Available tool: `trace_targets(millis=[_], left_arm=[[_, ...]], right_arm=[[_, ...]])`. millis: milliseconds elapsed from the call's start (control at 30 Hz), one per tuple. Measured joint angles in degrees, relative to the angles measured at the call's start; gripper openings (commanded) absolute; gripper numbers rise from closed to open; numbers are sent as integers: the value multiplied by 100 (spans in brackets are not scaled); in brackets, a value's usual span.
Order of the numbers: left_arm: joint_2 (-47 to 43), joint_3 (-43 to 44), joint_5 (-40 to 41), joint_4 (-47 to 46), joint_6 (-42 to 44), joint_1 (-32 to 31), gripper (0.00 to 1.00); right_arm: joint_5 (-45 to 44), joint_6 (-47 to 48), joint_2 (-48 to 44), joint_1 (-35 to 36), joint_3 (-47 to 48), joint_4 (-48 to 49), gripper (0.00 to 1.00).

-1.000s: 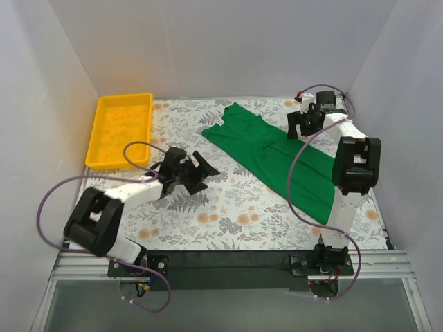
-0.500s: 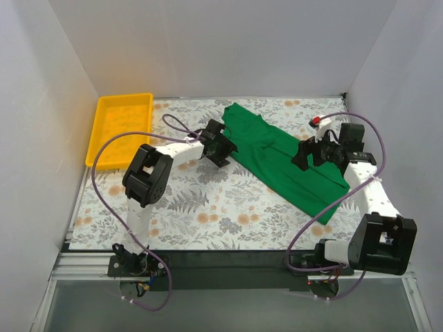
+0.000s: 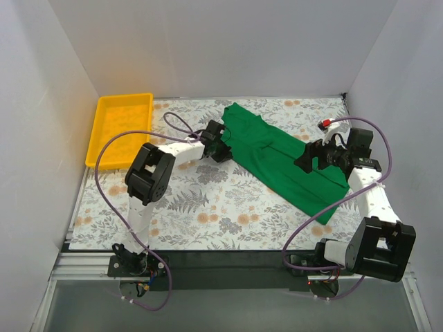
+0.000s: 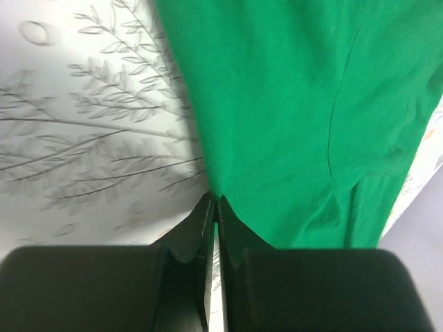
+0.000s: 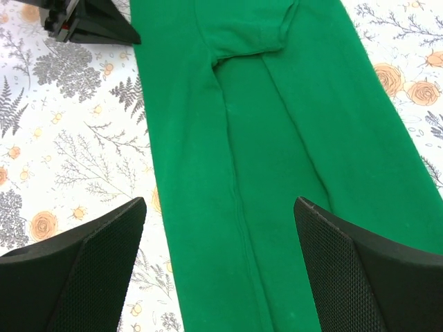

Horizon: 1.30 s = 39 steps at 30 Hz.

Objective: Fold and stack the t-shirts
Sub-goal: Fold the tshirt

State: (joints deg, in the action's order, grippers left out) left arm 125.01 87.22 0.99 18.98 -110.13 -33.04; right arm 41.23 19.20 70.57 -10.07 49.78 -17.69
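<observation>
The green t-shirt (image 3: 277,162) lies on the flowered table as a long folded strip, running diagonally from back centre to front right. My left gripper (image 3: 223,147) is at the strip's left edge, shut on the t-shirt. In the left wrist view the fabric's (image 4: 291,104) edge runs down between the closed tips of the left gripper (image 4: 215,202). My right gripper (image 3: 304,160) hovers open over the strip's right half. In the right wrist view the right gripper (image 5: 220,204) has its fingers (image 5: 90,256) spread wide above the cloth (image 5: 263,138), holding nothing.
A yellow tray (image 3: 119,129) stands at the back left of the table. White walls close in the left, back and right sides. The left arm's purple cable loops above the table near the tray. The left gripper (image 5: 83,21) shows in the right wrist view's top left corner.
The left arm swung from mid-table to the shirt's left edge and its jaws closed there. The right arm came forward from the back right corner to hover over the shirt, still open.
</observation>
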Motion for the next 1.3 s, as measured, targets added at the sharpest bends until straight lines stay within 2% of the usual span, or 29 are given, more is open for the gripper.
trace_targets(millis=[100, 200, 233, 300, 433, 500, 633, 767, 900, 1033, 1167, 1300], left_arm=[[-417, -691, -153, -361, 411, 157, 0], [-1049, -1620, -570, -573, 1023, 632, 2], [-1196, -1814, -713, -584, 1182, 813, 11], [-1460, -2190, -1139, -595, 1615, 1344, 40], [-1773, -2304, -1700, -470, 2433, 2212, 59], [-1987, -2312, -1711, -275, 2815, 2378, 60], [-2793, -2312, -1676, -11, 3390, 2308, 63], [-4336, -2404, -1574, -7, 3803, 2227, 72], [-6133, -2841, -1541, -199, 3904, 2245, 75], [-7329, -3560, -1585, -245, 3825, 2271, 75], [-7770, -4330, -1759, -90, 3602, 2273, 75], [-7718, -4885, -1915, 70, 3364, 2275, 75]], right_arm=[[98, 4, -48, 0, -2, 4, 93], [234, 24, -57, 0, -2, 4, 93], [273, 31, -57, 0, -2, 0, 93], [337, 44, -57, 2, -2, -7, 93], [396, 199, -15, 144, 7, -83, 93], [385, 439, 131, 389, 68, -273, 93], [186, 1051, 807, 992, 452, -739, 93], [-101, 1460, 2210, 1213, 1757, -1274, 91], [-345, 1523, 3672, 1193, 3230, -1390, 89], [-560, 1488, 4417, 1167, 3740, -1456, 86], [-715, 1488, 4671, 1158, 3744, -1681, 81], [-835, 1488, 4780, 1156, 3744, -1729, 75]])
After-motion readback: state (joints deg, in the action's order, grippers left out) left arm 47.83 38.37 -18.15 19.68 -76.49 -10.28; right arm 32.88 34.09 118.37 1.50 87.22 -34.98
